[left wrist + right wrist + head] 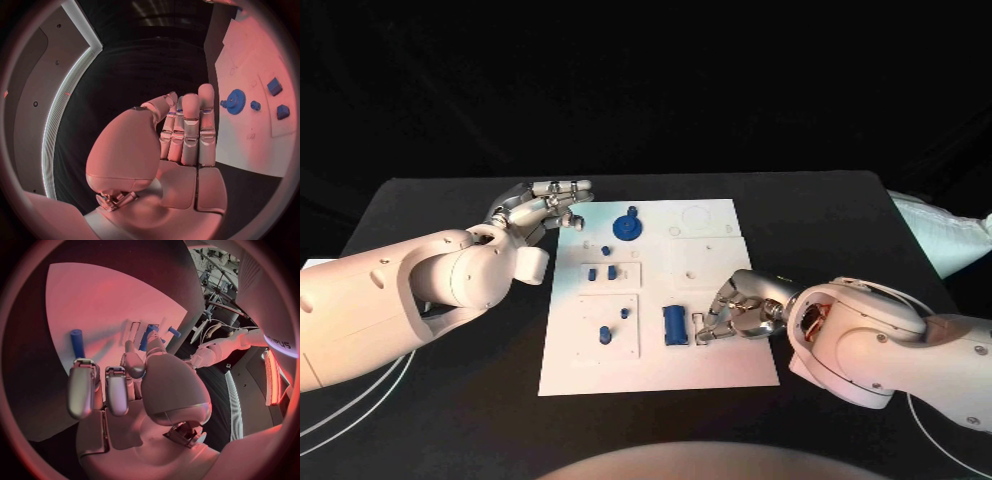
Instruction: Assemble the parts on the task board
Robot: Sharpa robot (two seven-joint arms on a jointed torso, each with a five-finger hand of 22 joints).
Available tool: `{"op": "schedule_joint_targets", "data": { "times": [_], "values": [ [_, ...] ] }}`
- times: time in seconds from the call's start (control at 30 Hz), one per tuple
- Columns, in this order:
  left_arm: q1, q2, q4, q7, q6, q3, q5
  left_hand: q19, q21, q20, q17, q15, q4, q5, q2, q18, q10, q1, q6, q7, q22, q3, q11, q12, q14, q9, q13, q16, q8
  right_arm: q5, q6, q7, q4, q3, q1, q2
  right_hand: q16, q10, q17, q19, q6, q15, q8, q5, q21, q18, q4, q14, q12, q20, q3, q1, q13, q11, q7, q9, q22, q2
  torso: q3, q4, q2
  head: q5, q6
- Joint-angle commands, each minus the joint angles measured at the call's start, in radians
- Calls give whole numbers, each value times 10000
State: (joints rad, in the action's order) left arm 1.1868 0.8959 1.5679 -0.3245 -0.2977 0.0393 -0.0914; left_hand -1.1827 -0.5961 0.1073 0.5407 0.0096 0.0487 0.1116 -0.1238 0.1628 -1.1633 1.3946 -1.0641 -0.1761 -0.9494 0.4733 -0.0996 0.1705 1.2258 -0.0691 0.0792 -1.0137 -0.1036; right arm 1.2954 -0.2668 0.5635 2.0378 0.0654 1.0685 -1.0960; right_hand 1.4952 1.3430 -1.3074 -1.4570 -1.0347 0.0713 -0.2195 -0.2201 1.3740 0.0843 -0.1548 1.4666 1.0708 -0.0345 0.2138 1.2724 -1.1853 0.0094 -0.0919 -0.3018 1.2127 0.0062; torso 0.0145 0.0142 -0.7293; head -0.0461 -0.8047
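The white task board lies in the middle of the black table. On its far part lies a blue gear. Small blue parts stand in its left plates. A blue cylinder lies near the board's middle. My left hand hovers at the board's far left corner, fingers straight and side by side, holding nothing. My right hand sits over the board just right of the cylinder, with its fingertips close to it but apart, and nothing in its grasp.
Pale recesses mark the board's far right part. Bare black table surrounds the board on all sides. Something white lies at the table's right edge.
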Motion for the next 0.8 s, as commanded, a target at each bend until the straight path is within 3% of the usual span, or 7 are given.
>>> {"op": "schedule_joint_targets", "data": {
  "times": [0.03,0.17,0.23,0.37,0.53,0.8],
  "values": [
    [1,-14,8,-11,196,-6,-33,39,57,37,-43,29,4,7,69,198,79,35,50,-1,12,-43,-4,49,-80,14,-6,48,-68,-670,-13,-506,143,0,131,-309,75,-88,-1343,56,92,-101,72,-2,-42,-130,10,792,-104,-47,34,42,63,25,-12,18,1,-6,0,16,-4,-77,11],
    [1,-20,8,-9,197,-6,-33,39,57,37,-43,29,4,7,69,198,79,35,50,-1,12,-43,-4,49,-81,14,-6,48,-68,-117,-45,-481,145,1,358,-857,100,-128,-1394,31,121,-91,192,78,4,-137,462,801,-202,-63,-474,971,113,13,-24,70,79,612,11,20,2,-143,37],
    [1,-21,17,-11,196,-6,-33,40,58,37,-61,30,7,7,68,198,82,36,52,-1,13,-45,-5,50,-89,14,-7,57,-69,282,129,-499,98,3,438,-1117,104,-263,-1409,28,180,-119,365,266,15,-145,623,801,-495,-72,-680,1236,312,53,-86,180,100,742,15,20,-2,-162,37],
    [1,-21,35,-13,201,-6,-33,40,58,37,-61,30,7,7,68,198,82,36,52,-1,13,-45,-5,50,-89,14,-7,57,-69,806,354,-505,35,9,498,-1390,115,-195,-1433,9,72,-152,507,392,53,-158,549,804,-523,-106,-725,1088,335,78,-107,303,166,745,6,1,-8,-199,41],
    [1,-29,47,-14,219,-6,-33,40,58,37,-61,30,7,7,68,198,82,36,52,-1,13,-45,-5,50,-89,14,-7,57,-69,1613,727,-247,-36,36,487,-1495,169,94,-1536,-58,-374,-107,500,445,162,-185,238,826,-164,-90,-659,600,64,9,3,351,344,659,-2,-4,-6,-254,57],
    [0,-43,30,-8,235,-6,-33,40,58,37,-61,30,7,7,68,198,82,36,52,-1,13,-45,-5,50,-89,14,-7,57,-69,2066,1165,153,-158,62,340,-1367,174,171,-1554,-76,-583,-55,568,-46,202,-196,-156,828,-149,-38,-523,86,16,-40,67,310,405,419,10,23,0,-291,61]
  ]
}}
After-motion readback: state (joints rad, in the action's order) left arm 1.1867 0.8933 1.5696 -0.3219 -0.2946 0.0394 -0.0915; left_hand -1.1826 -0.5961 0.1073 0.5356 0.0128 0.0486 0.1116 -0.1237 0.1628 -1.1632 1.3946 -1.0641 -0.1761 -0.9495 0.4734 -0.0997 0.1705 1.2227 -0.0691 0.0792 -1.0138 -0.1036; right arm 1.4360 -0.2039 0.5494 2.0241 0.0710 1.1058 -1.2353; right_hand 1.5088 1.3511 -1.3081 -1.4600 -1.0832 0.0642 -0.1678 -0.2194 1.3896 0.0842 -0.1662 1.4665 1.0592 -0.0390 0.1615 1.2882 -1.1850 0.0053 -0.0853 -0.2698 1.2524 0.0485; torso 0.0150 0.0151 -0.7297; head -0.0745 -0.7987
